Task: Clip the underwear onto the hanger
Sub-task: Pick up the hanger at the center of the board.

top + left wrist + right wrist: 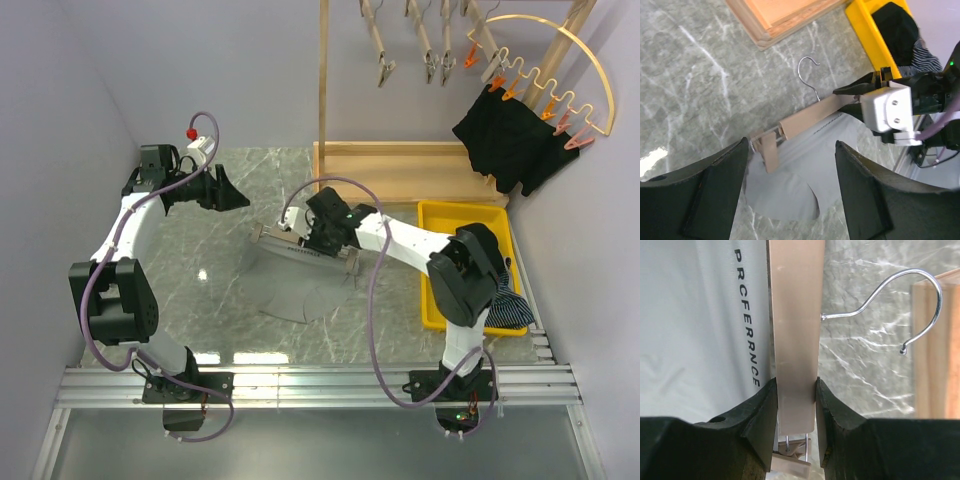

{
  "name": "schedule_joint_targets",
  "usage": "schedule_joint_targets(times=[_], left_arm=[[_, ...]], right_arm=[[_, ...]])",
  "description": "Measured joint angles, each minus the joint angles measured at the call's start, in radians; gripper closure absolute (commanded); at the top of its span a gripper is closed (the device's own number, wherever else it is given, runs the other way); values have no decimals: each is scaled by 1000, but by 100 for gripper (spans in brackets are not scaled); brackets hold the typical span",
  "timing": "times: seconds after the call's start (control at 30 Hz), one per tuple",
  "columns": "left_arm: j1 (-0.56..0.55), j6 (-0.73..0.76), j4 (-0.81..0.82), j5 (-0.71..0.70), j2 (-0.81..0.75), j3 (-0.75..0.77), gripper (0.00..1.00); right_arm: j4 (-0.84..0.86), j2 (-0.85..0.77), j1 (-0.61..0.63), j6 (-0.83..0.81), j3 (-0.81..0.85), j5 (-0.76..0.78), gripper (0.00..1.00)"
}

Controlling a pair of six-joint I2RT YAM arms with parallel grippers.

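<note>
Right end effector [796,385] clenched on hanger [795,315] bar lying over grey underwear [700,330] on desk [200,300]; left end effector [791,145] released, hovering nearby. Best: hold bar steady, left pinches clip [769,152], tucks fabric in

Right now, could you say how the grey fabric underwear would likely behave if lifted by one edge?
Probably floppy: the grey fabric underwear lies flat and creased on the marble tabletop. Likely light, so a push may slide it. The wooden hanger alongside may snag it.
</note>
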Motion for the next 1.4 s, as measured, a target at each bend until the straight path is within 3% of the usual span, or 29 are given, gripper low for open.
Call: schedule_joint_targets(times=[0.37,0.63,1.0,1.4], left_arm=[[-9,13,-23,180,-14,3,29],[-122,-89,38,291,-136,-80,28],[-192,-277,178,326,-173,-157,30],[-254,-417,310,373,-173,-164,43]], right_arm=[[243,-268,0,-188,-281,-107,100],[442,-411,5,-272,-401,-219,100],[572,-537,33,-353,-510,-293,100],[621,-585,62,-416,-557,-330,100]])
